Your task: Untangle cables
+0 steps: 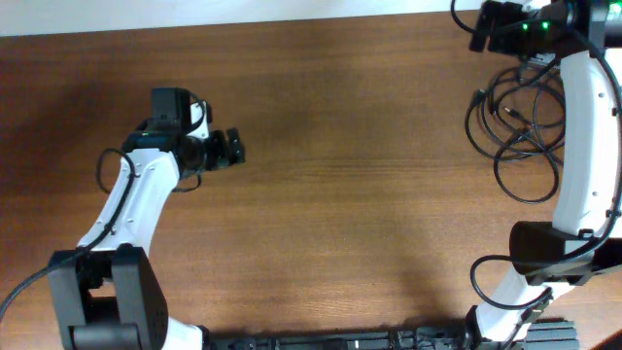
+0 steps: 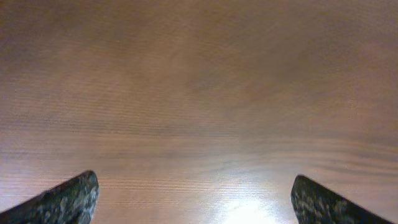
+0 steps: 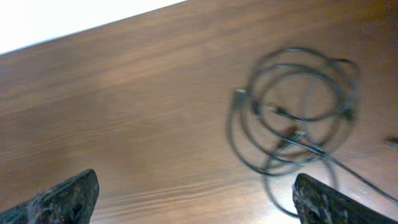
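Note:
A tangle of thin dark cables (image 1: 520,126) lies in loops on the wooden table at the far right. It also shows in the right wrist view (image 3: 298,118), blurred, ahead and to the right of the jaws. My right gripper (image 1: 479,29) hovers near the table's back edge, beyond the cables; its jaws (image 3: 196,199) are open and empty. My left gripper (image 1: 233,148) is at the left-middle of the table, far from the cables; its jaws (image 2: 196,199) are open and empty over bare wood.
The right arm's white link (image 1: 583,146) runs over the right side of the cable tangle and hides part of it. The table's back edge (image 1: 292,19) meets a white surface. The arm bases stand at the front edge.

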Motion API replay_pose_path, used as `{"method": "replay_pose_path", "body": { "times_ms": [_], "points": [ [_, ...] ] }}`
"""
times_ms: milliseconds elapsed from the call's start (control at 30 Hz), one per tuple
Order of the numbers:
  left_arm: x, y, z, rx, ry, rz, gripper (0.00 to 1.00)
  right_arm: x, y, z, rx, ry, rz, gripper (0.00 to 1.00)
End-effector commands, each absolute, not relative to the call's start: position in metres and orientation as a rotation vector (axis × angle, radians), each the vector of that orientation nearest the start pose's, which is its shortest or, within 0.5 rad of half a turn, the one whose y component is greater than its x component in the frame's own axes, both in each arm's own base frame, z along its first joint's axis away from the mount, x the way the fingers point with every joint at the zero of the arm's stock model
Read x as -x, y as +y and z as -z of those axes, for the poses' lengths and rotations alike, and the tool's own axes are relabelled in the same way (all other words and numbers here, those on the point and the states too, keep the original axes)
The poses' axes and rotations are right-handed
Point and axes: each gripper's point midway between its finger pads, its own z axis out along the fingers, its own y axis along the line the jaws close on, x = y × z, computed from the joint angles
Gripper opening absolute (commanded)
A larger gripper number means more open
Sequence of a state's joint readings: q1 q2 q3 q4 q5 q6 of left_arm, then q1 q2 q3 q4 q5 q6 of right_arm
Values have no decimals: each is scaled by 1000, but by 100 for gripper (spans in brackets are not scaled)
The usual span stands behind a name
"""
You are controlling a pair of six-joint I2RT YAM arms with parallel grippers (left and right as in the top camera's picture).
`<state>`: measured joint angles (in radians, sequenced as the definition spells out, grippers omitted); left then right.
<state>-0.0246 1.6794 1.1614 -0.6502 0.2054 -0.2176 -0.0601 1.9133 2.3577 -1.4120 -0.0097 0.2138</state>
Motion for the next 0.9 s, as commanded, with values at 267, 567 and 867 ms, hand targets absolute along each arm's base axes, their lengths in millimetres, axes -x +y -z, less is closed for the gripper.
{"method": "replay_pose_path", "body": {
  "times_ms": [267,567,867],
  "points": [
    [-397,-95,-87,-175,2633,-32,99,-440,66,-274,132,2690,-356,99],
    [-339,-58,-63,-35,2934,53,99,-388,43,-191,-17,3106,-34,99],
    [-296,-38,-59,49,3119,47,99,-327,60,-154,-19,3356,-208,99]
  ]
}}
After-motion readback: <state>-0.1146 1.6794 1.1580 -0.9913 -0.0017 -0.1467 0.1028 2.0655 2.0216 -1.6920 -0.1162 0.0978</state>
